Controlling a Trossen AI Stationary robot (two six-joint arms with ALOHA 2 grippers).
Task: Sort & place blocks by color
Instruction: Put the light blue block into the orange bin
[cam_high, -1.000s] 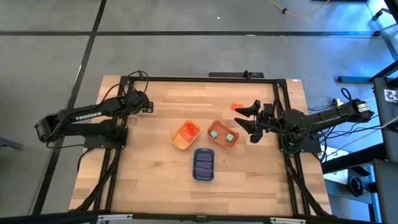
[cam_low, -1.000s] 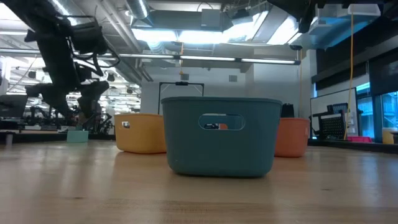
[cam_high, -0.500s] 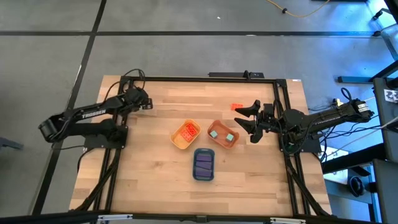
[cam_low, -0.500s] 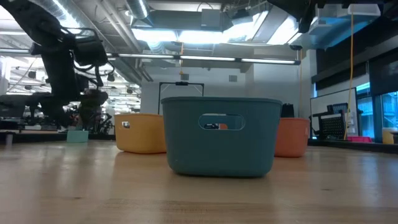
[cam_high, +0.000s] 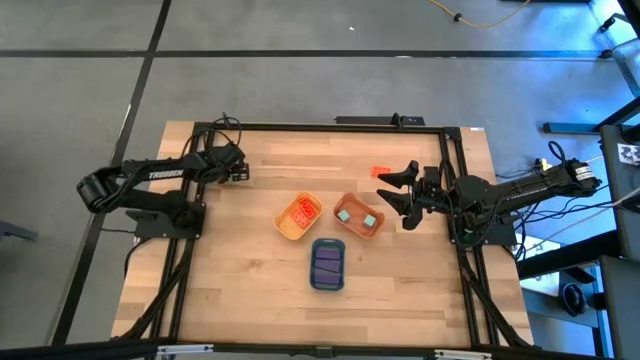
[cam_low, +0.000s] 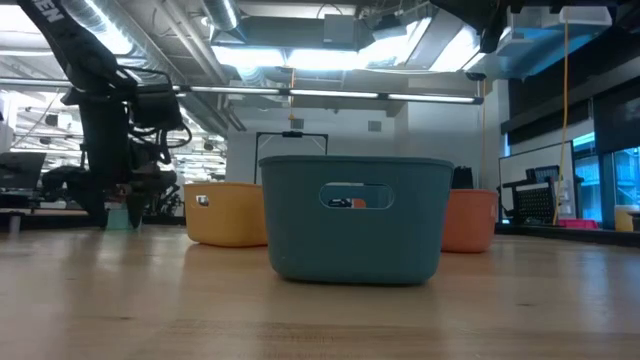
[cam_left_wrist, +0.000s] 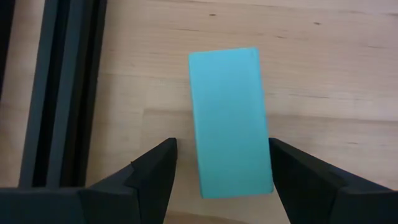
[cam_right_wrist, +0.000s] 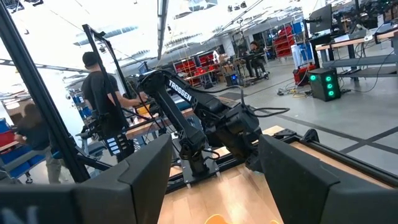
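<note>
A teal block (cam_left_wrist: 230, 121) lies flat on the wood at the table's far left. My left gripper (cam_left_wrist: 222, 149) is open and low over it, one finger on each side of the block's near end, touching nothing that I can see; it also shows in the high view (cam_high: 235, 167) and the low view (cam_low: 124, 205). My right gripper (cam_high: 397, 189) is open and empty, raised at the table's right, beside the orange tray (cam_high: 359, 216). A red-orange block (cam_high: 381, 172) lies on the table just beyond it.
Three small trays stand mid-table: a yellow tray (cam_high: 299, 216) with red-orange blocks, the orange tray with teal blocks, and a blue tray (cam_high: 328, 262) with purple blocks. A black frame rail (cam_left_wrist: 59, 93) runs close beside the teal block. People stand in the room behind.
My left gripper has come down toward the table at the far left, over the teal block, and now straddles it. The block has not moved. My right arm has kept still.
</note>
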